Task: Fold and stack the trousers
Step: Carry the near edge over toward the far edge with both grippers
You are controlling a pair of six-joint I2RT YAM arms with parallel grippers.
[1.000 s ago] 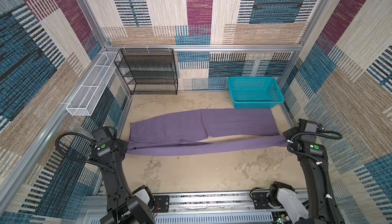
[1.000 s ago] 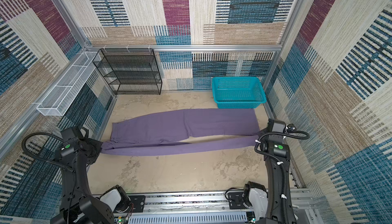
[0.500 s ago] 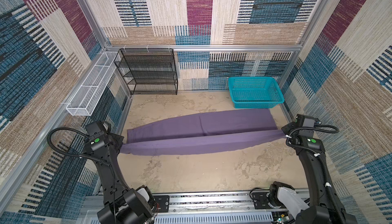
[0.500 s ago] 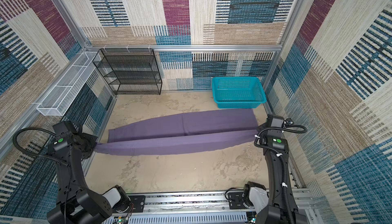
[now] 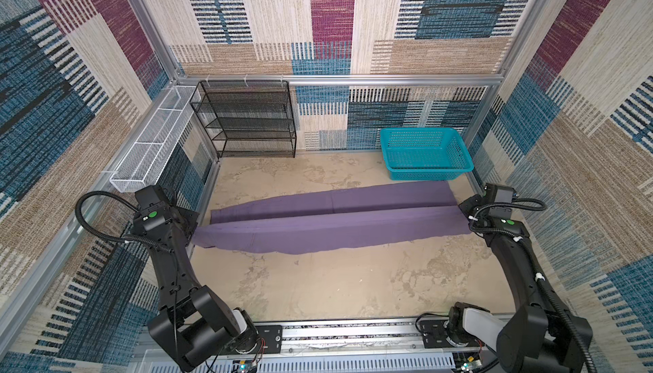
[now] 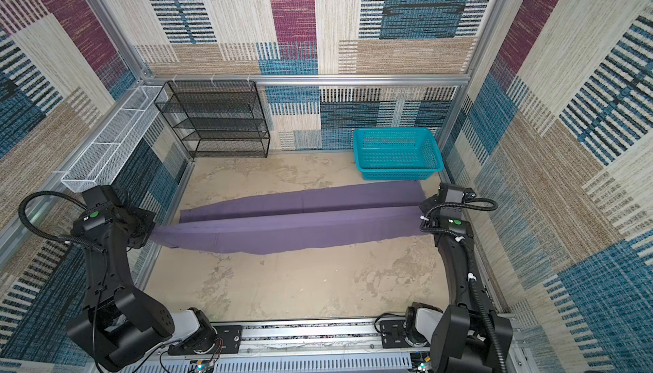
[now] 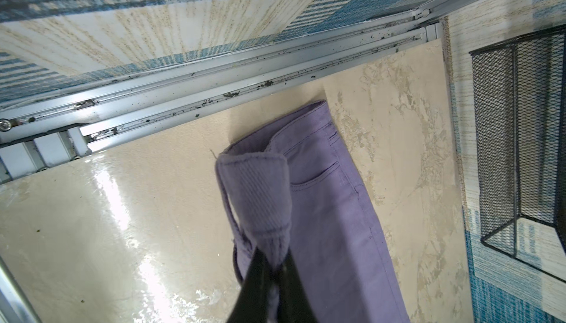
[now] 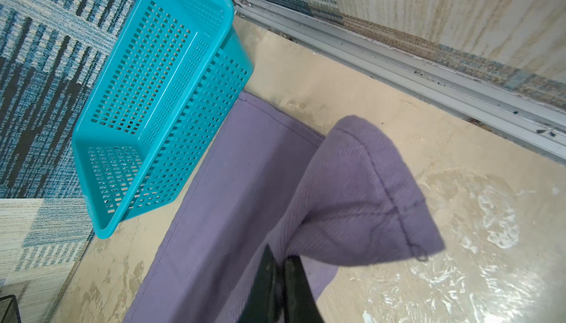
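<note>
Now my left hand (image 7: 272,255) is clenched on the waistband end of the trousers (image 5: 328,222), and my right hand (image 8: 280,257) is clenched on a hem corner. The cloth stretches between them across the table (image 5: 335,290), from its left edge to its right edge. The near fold is lifted; the far leg lies flat and seems to touch the teal basket (image 5: 424,155) in the far right corner. In both top views my wrists cover the fingertips. In the wrist views bunched cloth hides the pinch, so I cannot tell how many layers I hold.
</note>
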